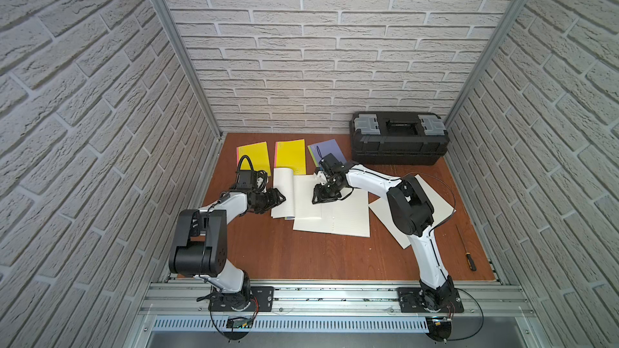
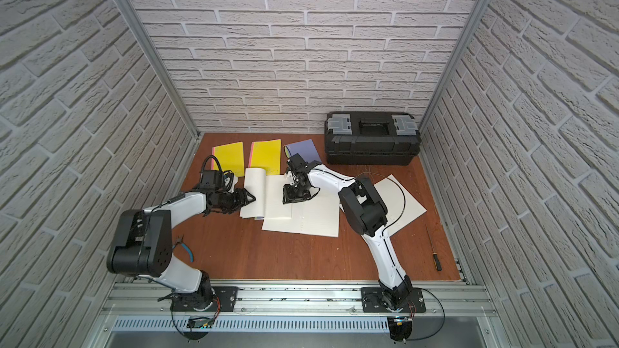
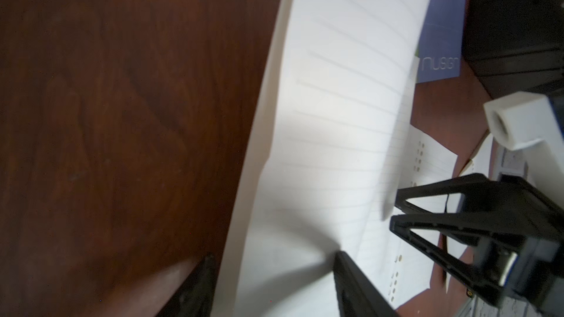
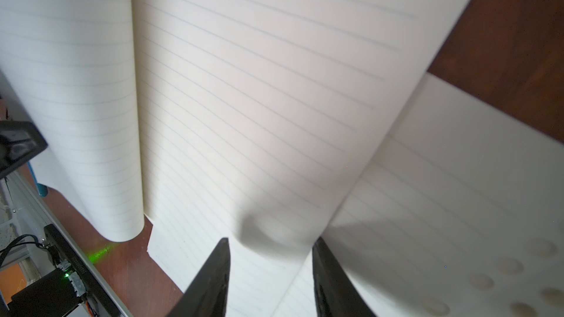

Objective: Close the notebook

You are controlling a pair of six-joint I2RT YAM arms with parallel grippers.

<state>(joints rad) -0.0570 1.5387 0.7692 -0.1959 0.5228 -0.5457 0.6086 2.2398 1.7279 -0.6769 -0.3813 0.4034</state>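
The notebook (image 1: pixel 294 195) (image 2: pixel 264 195) lies open on the brown table, lined pages up, with its left page (image 3: pixel 335 117) curling upward. My left gripper (image 1: pixel 284 198) (image 3: pixel 274 256) is open at the notebook's left edge, and the page edge runs between its fingers. My right gripper (image 1: pixel 315 196) (image 2: pixel 285 195) (image 4: pixel 271 240) hovers low over the right page (image 4: pixel 259 86), jaws apart. The page's outer edge bulges up in the gap between them, and nothing is clamped.
A loose punched sheet (image 1: pixel 345 220) lies under the notebook's right side and another sheet (image 1: pixel 435 202) under the right arm. Two yellow notebooks (image 1: pixel 254 159) (image 1: pixel 290 157), a purple one (image 1: pixel 330 148) and a black toolbox (image 1: pixel 398 138) are behind. A screwdriver (image 1: pixel 466 247) lies right.
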